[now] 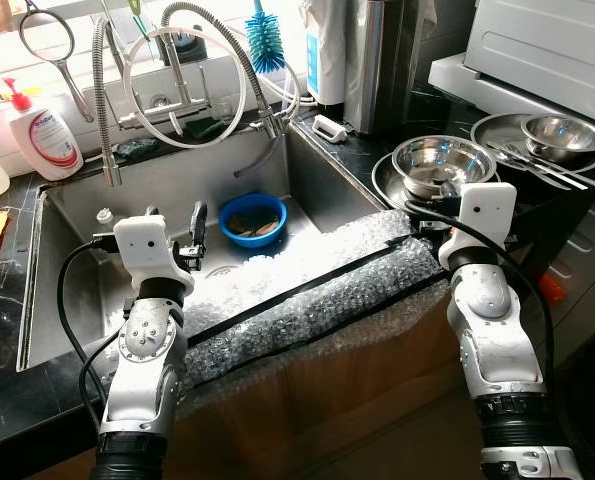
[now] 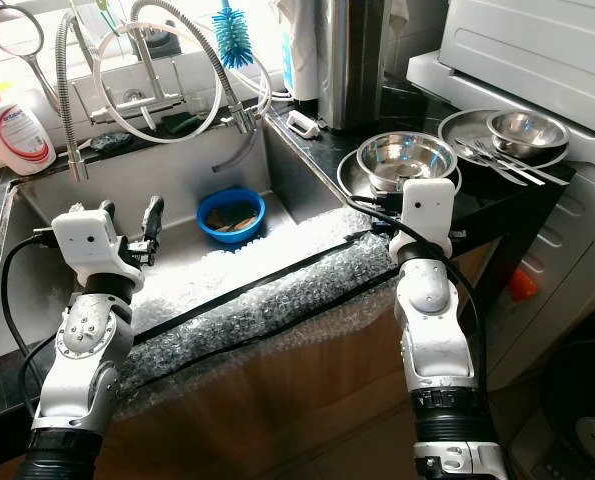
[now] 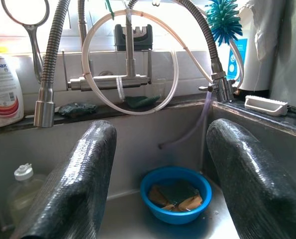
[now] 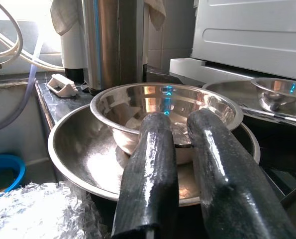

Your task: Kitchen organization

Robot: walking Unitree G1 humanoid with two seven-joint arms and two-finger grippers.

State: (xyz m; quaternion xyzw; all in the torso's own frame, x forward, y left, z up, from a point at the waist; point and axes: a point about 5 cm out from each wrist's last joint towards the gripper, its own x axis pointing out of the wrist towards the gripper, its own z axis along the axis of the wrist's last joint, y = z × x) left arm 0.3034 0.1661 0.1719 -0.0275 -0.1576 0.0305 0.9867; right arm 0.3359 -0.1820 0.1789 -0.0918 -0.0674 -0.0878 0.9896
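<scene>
Over the steel sink, our left gripper hovers. Along its wrist view, wide-spread empty fingers frame the round blue plastic bowl. Beside the counter, our right gripper, nearly closed and empty, faces the nested shiny steel bowls; advancing could knock them clattering.

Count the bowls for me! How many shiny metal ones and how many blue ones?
Shiny metal bowls: 4, a small bowl nested in a wide bowl, and another small bowl in a wide bowl
Blue bowls: 1, the blue bowl in the sink
Total: 5
</scene>
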